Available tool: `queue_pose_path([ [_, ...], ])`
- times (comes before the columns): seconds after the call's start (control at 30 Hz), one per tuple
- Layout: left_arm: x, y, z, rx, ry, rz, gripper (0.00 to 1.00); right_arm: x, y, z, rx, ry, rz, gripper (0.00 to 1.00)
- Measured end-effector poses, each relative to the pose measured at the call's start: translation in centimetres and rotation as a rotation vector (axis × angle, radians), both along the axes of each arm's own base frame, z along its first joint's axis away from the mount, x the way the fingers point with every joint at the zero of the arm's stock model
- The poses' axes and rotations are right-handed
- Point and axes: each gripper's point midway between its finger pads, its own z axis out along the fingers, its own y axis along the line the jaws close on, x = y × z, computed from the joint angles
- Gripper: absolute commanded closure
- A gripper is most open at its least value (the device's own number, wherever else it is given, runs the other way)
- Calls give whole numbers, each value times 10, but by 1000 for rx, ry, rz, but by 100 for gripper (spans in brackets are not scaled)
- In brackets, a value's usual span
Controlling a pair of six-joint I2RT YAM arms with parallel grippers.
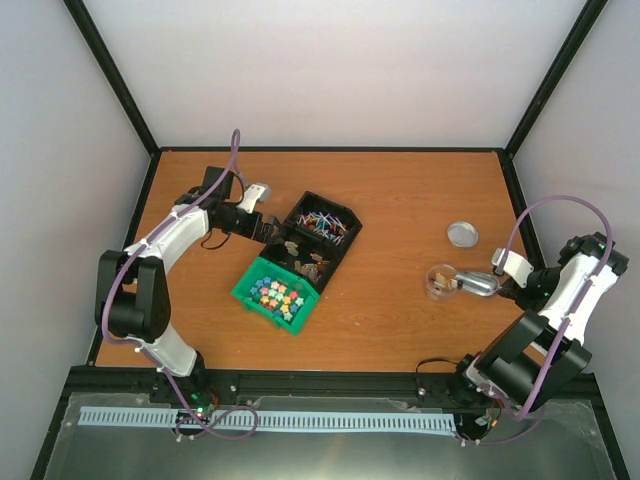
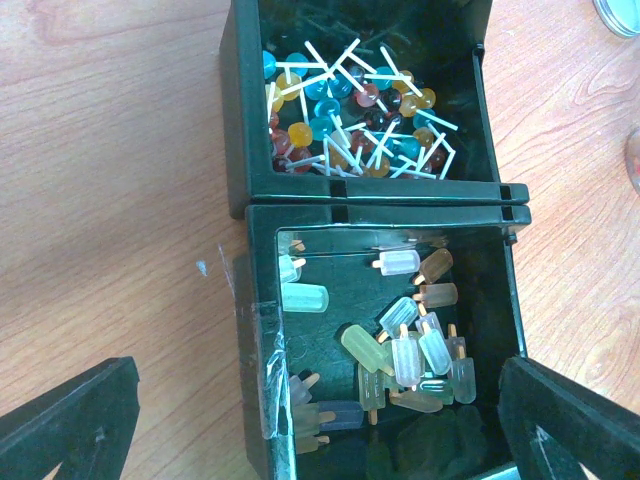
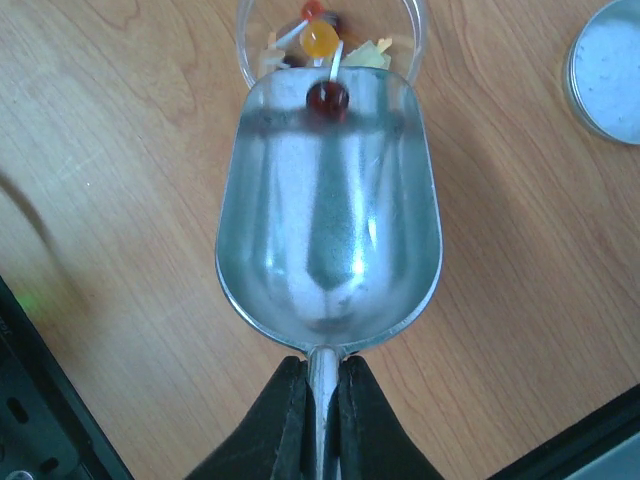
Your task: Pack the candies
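Right tool [image 3: 320, 410] clamps the scoop [image 3: 330, 230], one candy [image 3: 327, 97] at its lip over the jar [image 3: 415, 40]; left tool [image 2: 320, 430] gapes wide above the bins [image 2: 240, 180].

Red, orange, teal candies [image 2: 322, 92], black bin [image 2: 240, 100], silver scoop [image 3: 330, 230]

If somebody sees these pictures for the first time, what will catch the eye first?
The shiny metal scoop, gripped at its handle by the right claw, stands out first; its lip is at a clear jar, with one dark red lollipop lying on it. Next come the black box full of bright lollipops on white sticks and, touching it in the top view, the green tray of coloured stars.
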Motion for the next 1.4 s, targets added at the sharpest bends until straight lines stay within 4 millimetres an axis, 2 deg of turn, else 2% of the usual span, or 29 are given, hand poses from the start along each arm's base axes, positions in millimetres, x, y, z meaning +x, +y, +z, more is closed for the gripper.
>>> queue_pose_path([
  [0.1,0,0,0,0,0,0,0,1,-4,-2,-21,10,-8,97],
  [0.47,0,0,0,0,0,0,0,7,1,2,-66,36,26,97],
  [0.63,0,0,-1,-2,2,-1,0,16,0,18,-100,15,30,97],
  [0.73,0,0,-4,-1,11,-1,0,31,12,32,-104,-12,51,97],
  [0.87,0,-1,-10,1,28,-2,0,58,46,46,-83,-30,82,97],
  [1.0,1,-1,-18,5,50,-2,1,93,91,56,-43,-30,80,97],
  [1.17,7,-2,-34,13,90,-2,7,126,156,63,-4,-27,108,97],
  [1.23,10,-2,-39,14,99,-2,11,138,181,62,5,-21,105,97],
  [1.4,19,-5,-45,9,113,-6,18,157,224,47,-16,20,100,97],
])
